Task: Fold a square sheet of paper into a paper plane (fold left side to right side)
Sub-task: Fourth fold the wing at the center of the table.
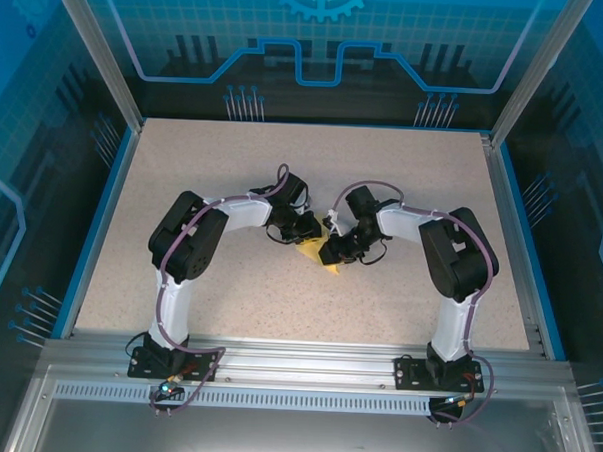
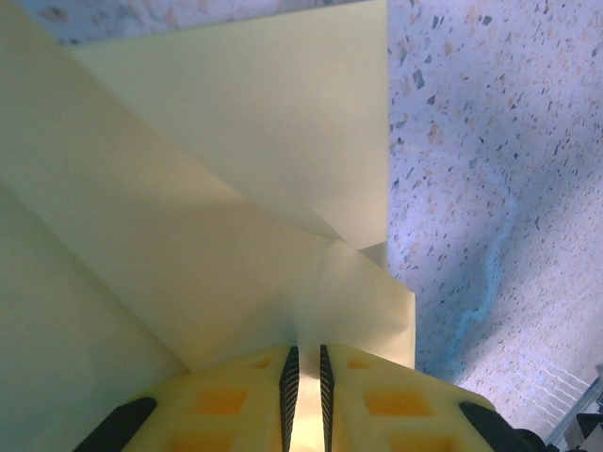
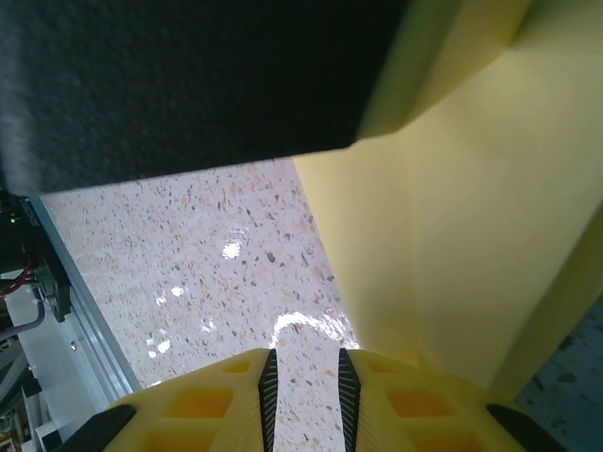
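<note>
The square sheet of paper point(image 1: 316, 255) is a small yellow creased wedge at the table's middle, broader than a narrow paper plane. Both grippers meet over it. My left gripper point(image 1: 303, 236) is at its left side. In the left wrist view the sheet of paper point(image 2: 236, 188) spreads out in overlapping folded flaps, and my left gripper point(image 2: 304, 350) is slightly open around a raised edge of it. My right gripper point(image 1: 336, 250) is at its right side. In the right wrist view my right gripper point(image 3: 303, 353) stands slightly open over bare table, with the paper point(image 3: 490, 235) just beside one finger.
The speckled beige table point(image 1: 234, 163) has a blue rim point(image 1: 100, 217) and aluminium posts at its corners. A metal rail point(image 1: 296, 361) carries both arm bases at the near edge. A dark blurred body point(image 3: 188, 85) hangs close above the right gripper.
</note>
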You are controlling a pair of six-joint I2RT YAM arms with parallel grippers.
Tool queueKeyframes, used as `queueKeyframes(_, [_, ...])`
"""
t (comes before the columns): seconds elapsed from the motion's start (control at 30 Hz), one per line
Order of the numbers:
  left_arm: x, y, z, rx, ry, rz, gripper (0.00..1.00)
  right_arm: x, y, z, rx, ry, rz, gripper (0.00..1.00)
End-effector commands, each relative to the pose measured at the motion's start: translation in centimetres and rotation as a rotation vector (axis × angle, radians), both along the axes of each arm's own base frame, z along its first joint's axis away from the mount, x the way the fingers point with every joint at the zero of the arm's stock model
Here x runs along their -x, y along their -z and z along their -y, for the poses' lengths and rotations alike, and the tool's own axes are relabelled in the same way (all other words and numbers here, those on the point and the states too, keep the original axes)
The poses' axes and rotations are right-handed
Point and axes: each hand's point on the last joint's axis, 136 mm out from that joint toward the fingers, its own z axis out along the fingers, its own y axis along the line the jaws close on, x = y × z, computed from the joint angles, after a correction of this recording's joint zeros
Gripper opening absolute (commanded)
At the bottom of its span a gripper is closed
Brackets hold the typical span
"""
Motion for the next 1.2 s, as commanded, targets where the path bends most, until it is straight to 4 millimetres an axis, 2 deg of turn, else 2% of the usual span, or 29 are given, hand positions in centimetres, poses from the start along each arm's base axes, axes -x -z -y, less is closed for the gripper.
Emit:
queueKeyframes(0.0, [1.7,2.4,-1.7,-0.091,-0.017,-0.064,0.2,0.0,0.8,0.7,0.039,0.009,-0.028,0.27])
queueKeyframes(0.4, [1.7,2.5,-1.9,-0.099,-0.02,-0.067,0.2,1.2,2.0,1.7,0.057,0.026,-0.077,0.26])
queueKeyframes(0.83, [1.7,2.7,-2.2,-0.106,-0.028,-0.068,0.19,2.1,2.8,1.9,0.064,0.027,-0.118,0.26])
queueKeyframes(1.17, [1.7,3.5,-3.1,-0.123,-0.056,-0.089,0.18,4.5,3.3,2.7,0.092,0.038,-0.192,0.23])
